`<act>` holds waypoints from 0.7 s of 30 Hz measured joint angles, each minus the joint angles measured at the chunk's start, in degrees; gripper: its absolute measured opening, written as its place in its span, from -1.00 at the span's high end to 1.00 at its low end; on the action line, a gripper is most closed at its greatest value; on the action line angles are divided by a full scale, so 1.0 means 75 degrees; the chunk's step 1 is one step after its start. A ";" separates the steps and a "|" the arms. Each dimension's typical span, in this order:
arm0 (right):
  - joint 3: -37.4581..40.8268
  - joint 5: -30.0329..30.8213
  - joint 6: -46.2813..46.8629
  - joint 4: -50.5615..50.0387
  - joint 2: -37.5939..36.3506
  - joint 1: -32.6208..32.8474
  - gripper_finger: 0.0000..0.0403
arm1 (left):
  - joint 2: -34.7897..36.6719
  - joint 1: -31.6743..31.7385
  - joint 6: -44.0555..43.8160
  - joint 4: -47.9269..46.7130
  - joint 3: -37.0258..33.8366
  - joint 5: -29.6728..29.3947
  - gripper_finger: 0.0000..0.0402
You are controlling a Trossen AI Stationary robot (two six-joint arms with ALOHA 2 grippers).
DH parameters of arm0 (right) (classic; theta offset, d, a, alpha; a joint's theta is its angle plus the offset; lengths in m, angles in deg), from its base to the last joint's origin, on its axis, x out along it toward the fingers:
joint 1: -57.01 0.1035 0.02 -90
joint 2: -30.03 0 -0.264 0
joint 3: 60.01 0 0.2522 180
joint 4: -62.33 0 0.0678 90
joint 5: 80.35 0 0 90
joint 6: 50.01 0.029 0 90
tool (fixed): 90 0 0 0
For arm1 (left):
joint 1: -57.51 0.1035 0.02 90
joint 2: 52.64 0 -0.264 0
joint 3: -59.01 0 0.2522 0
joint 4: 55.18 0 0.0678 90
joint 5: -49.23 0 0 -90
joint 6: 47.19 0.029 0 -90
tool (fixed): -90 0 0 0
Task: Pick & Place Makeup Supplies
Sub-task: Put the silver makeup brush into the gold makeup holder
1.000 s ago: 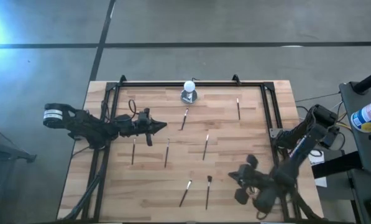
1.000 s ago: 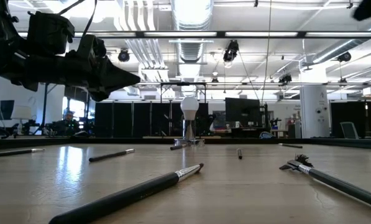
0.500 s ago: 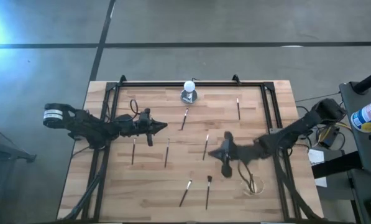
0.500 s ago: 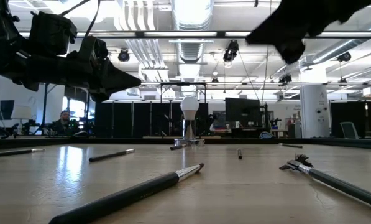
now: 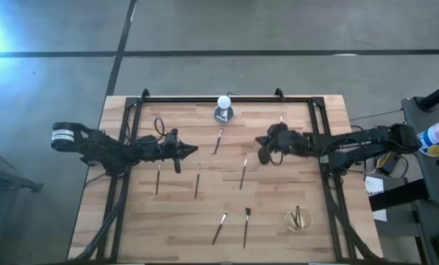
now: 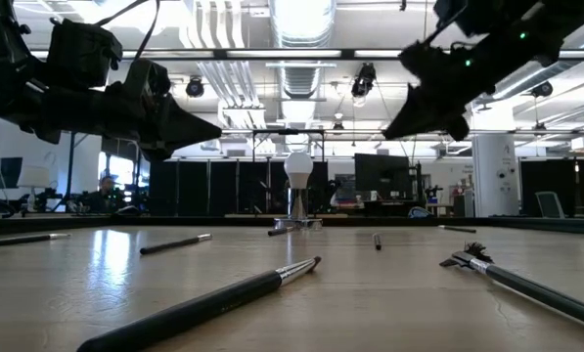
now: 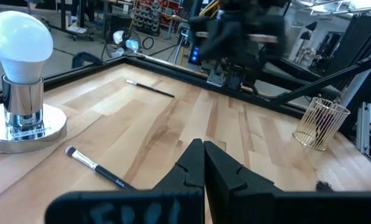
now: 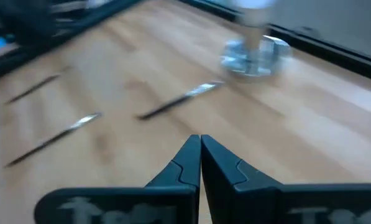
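The left claw [image 5: 193, 150] is held above the left half of the wooden bench [image 5: 175, 221], its arm stretched in from the left edge. In the left wrist view its two fingers [image 7: 204, 163] are seen pressed together tip to tip, with nothing between them. In the low view the left claw [image 6: 213, 125] is seen raised clear of the bench surface.

The right claw [image 5: 263, 153] is reached in from the right side toward the middle of the bench, near the back. In the right wrist view its fingers [image 8: 201, 155] are likewise drawn fully together and nothing is held. It is shown well above the bench in the low view [image 6: 394, 129].

The makeup brushes are scattered flat on the bench and none is touched by either claw. One brush [image 5: 218, 140] is laid just in front of the white ball on its grey base [image 5: 223, 107]; another [image 5: 243, 174] lies near the centre, just beside the right claw. Two brushes [image 5: 158, 179] [image 5: 198, 180] are placed under and in front of the left claw. Two more [image 5: 219, 228] [image 5: 246, 226] rest near the front edge. A wire cup [image 5: 298, 219] stands at the front right, with thin dark items seen upright in it.
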 joint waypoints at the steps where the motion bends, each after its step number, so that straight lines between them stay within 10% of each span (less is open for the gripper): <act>1: 0.0000 -0.0001 0.0094 -0.0164 -0.0045 -0.0214 0.96 | 0.0000 0.0000 0.0000 -0.0029 0.0000 0.0000 1.00; 21: 0.0225 0.0267 0.2552 -0.3375 0.0011 -0.2985 0.52 | 0.0003 -0.0003 -0.0020 -0.0179 0.0067 0.0000 1.00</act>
